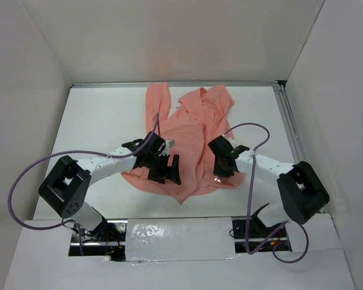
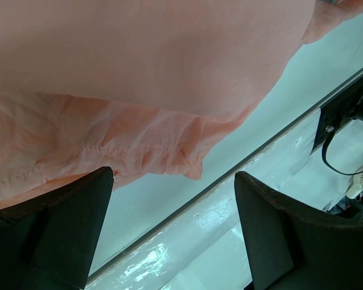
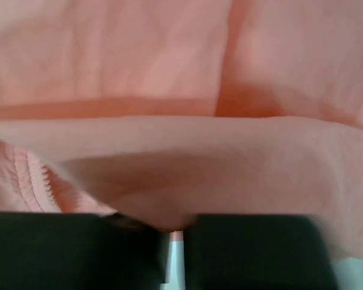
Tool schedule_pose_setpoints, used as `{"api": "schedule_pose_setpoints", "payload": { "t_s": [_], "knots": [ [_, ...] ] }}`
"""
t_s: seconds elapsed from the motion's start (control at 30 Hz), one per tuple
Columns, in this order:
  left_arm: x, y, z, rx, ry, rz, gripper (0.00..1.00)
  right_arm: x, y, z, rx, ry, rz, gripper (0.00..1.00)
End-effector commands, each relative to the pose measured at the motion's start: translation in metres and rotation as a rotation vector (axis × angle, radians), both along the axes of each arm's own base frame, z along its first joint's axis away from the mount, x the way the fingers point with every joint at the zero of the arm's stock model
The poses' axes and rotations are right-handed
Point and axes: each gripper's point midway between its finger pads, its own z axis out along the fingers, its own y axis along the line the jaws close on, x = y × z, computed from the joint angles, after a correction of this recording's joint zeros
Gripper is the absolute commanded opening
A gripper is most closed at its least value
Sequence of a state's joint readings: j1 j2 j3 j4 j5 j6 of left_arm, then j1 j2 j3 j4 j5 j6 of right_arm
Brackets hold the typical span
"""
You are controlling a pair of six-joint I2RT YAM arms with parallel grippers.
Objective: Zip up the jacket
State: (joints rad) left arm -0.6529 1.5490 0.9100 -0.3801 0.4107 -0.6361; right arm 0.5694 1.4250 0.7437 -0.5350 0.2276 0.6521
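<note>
Salmon-pink jacket (image 1: 190,130) on white table (image 1: 97,121), left gripper (image 2: 173,181) jaws wide apart, holding nothing, hem just beyond its fingertips, right gripper (image 3: 176,232) nearly closed, apparently pinching a fabric fold, zipper teeth (image 3: 46,181) just beside it.

Jacket (image 1: 190,139): one.
Table (image 1: 97,121): one.
Arms: two, left arm (image 1: 103,163), right arm (image 1: 266,166).
Hands: two, left hand (image 1: 167,172), right hand (image 1: 222,169).
Purple cables: two, left cable (image 1: 12,190), right cable (image 1: 249,125).
</note>
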Motion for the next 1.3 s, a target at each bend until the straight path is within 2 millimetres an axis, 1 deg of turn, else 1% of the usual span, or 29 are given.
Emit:
{"api": "schedule_pose_setpoints", "payload": {
  "t_s": [0.0,0.07,0.1,0.17,0.2,0.27,0.3,0.33,0.37,0.4,0.47,0.5,0.53,0.6,0.63,0.73,0.77,0.87,0.9,0.93,0.97,1.03,1.1,1.13,1.27],
  "knots": [
    [0.006,-0.008,0.009,-0.019,-0.026,-0.001,0.94,0.010,0.010,0.014,0.071,-0.070,0.015,0.00],
    [0.005,-0.008,0.011,-0.020,-0.029,-0.002,0.94,0.005,0.012,0.018,0.101,-0.079,0.019,0.00],
    [0.004,-0.008,0.011,-0.017,-0.029,-0.003,0.94,0.007,0.014,0.029,0.134,-0.114,0.022,0.00],
    [0.003,-0.009,0.012,-0.022,-0.034,-0.007,0.94,0.002,0.017,0.037,0.175,-0.128,0.040,0.00],
    [0.002,-0.010,0.013,-0.026,-0.035,-0.011,0.94,0.002,0.020,0.050,0.207,-0.160,0.047,0.00],
    [0.001,-0.012,0.014,-0.032,-0.034,-0.016,0.94,-0.005,0.027,0.061,0.264,-0.164,0.078,0.00],
    [0.000,-0.014,0.014,-0.033,-0.032,-0.021,0.94,-0.007,0.032,0.075,0.311,-0.199,0.105,0.00],
    [-0.001,-0.016,0.014,-0.033,-0.028,-0.021,0.94,-0.010,0.038,0.082,0.348,-0.208,0.126,0.00],
    [0.000,-0.016,0.013,-0.031,-0.030,-0.021,0.94,-0.015,0.043,0.086,0.383,-0.209,0.150,0.00],
    [0.000,-0.018,0.013,-0.031,-0.028,-0.023,0.94,-0.025,0.055,0.096,0.450,-0.208,0.214,0.00],
    [0.000,-0.021,0.013,-0.039,-0.018,-0.019,0.94,-0.037,0.061,0.099,0.480,-0.190,0.237,0.00],
    [0.000,-0.022,0.014,-0.042,-0.009,-0.020,0.94,-0.046,0.063,0.095,0.480,-0.156,0.235,0.00],
    [0.000,-0.023,0.014,-0.045,-0.006,-0.023,0.94,-0.058,0.068,0.088,0.479,-0.120,0.256,0.00],
    [-0.001,-0.025,0.014,-0.049,-0.005,-0.027,0.94,-0.074,0.075,0.074,0.483,-0.056,0.263,0.00],
    [-0.002,-0.025,0.013,-0.047,-0.004,-0.027,0.95,-0.088,0.077,0.060,0.470,-0.014,0.280,0.00],
    [-0.003,-0.022,0.012,-0.031,-0.005,-0.021,0.95,-0.105,0.079,0.038,0.431,0.052,0.271,0.00],
    [-0.003,-0.021,0.013,-0.030,-0.007,-0.018,0.95,-0.106,0.079,0.033,0.418,0.064,0.258,0.00],
    [-0.005,-0.019,0.012,-0.025,-0.004,-0.017,0.95,-0.101,0.081,0.026,0.372,0.053,0.246,0.02],
    [-0.006,-0.019,0.011,-0.025,-0.001,-0.016,0.95,-0.095,0.082,0.028,0.361,0.034,0.233,0.09],
    [-0.006,-0.019,0.011,-0.024,-0.001,-0.018,0.95,-0.095,0.084,0.026,0.354,0.039,0.229,0.11],
    [-0.006,-0.019,0.011,-0.025,0.001,-0.017,0.95,-0.094,0.085,0.026,0.353,0.039,0.232,0.15],
    [-0.007,-0.018,0.010,-0.023,0.002,-0.018,0.95,-0.088,0.082,0.023,0.327,0.021,0.207,0.29],
    [-0.008,-0.018,0.009,-0.020,0.007,-0.020,0.95,-0.088,0.081,0.020,0.320,0.021,0.198,0.40],
    [-0.008,-0.018,0.009,-0.020,0.007,-0.017,0.95,-0.088,0.081,0.019,0.319,0.021,0.189,0.41],
    [-0.009,-0.017,0.009,-0.023,0.007,-0.019,0.95,-0.093,0.080,0.012,0.312,0.031,0.183,0.49]
  ]
}}
